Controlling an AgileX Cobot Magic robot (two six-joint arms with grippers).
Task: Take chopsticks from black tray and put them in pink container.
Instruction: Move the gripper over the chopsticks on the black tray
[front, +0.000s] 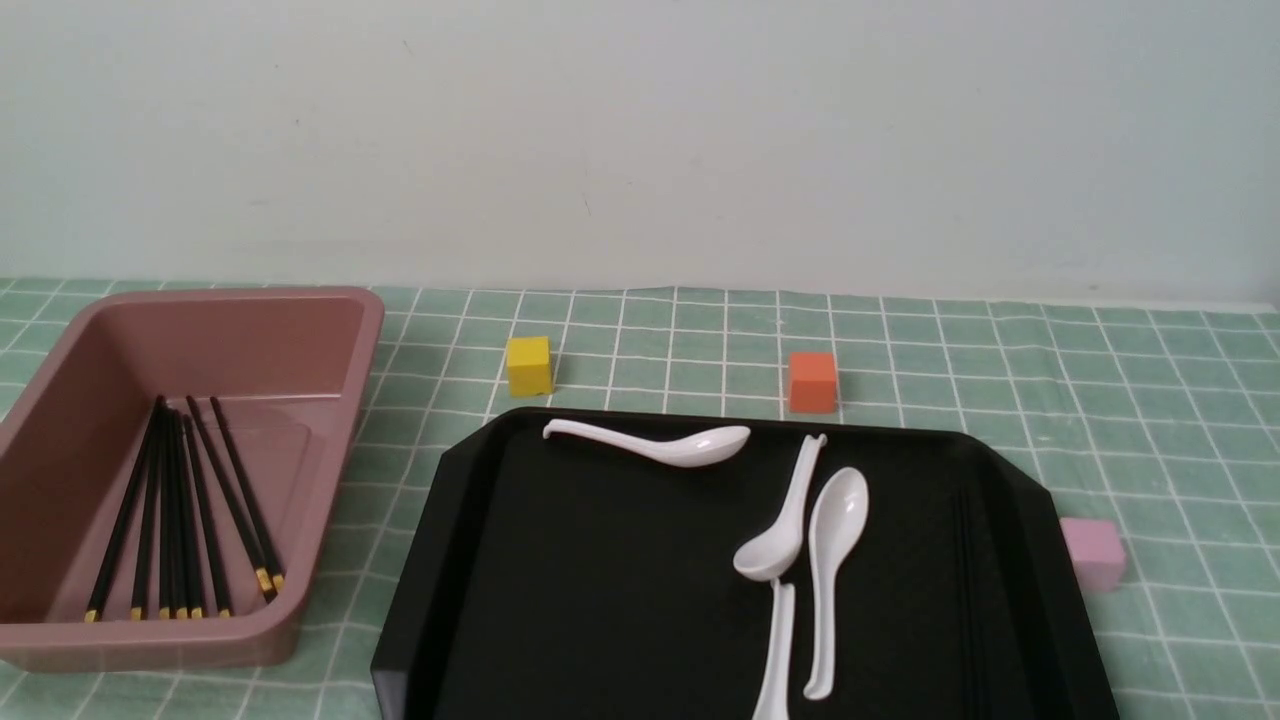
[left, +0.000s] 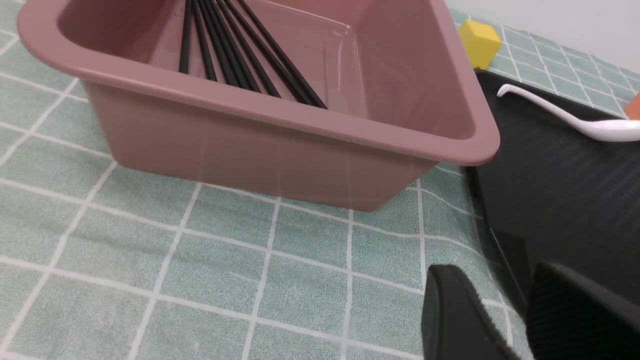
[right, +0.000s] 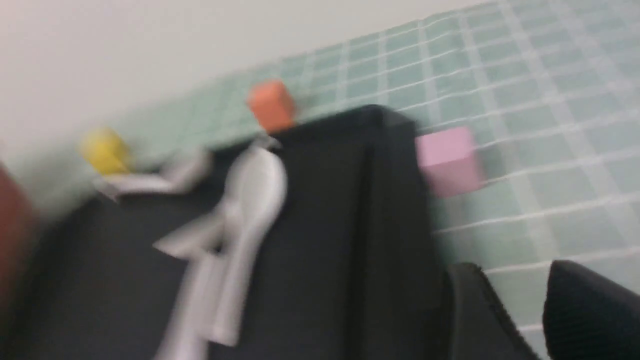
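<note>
**A:** The chopsticks (front: 185, 520) are in the bin (front: 330, 300), lower left of the front view, with their yellow ends toward the camera. I count eight by those ends, though the middle ones bunch up.

**B:** And the tray (front: 600, 600), bottom centre?

**A:** Four spoons (front: 650, 445) on it, one cut off by the bottom edge. Down its right side there are faint streaks (front: 968, 600). They could be more chopsticks, black on black, but I can't call it or count them.

**B:** Grippers?

**A:** Neither shows in the front view. On its own camera the left gripper (left: 520, 320) has its fingers parted a little with nothing between them. It hangs over the cloth (left: 225, 260) by the bin's corner and the tray's edge. The right gripper (right: 520, 320) is in a badly blurred picture. Its fingers are apart, nothing in them that I can see, near the tray's rim and the pink cube (front: 1093, 553).

**B:** Which step, then?

**A:** Between picks, I'd say, with most of the job done. If those streaks are chopsticks, the next move calls for going in low by the right rim. The fingers would straddle one flat stick and close finely, and then it's a carry across to the bin.

**B:** Cubes?

**A:** Three: the yellow cube (front: 528, 365), the orange cube (front: 812, 381), and that pink one.
</note>
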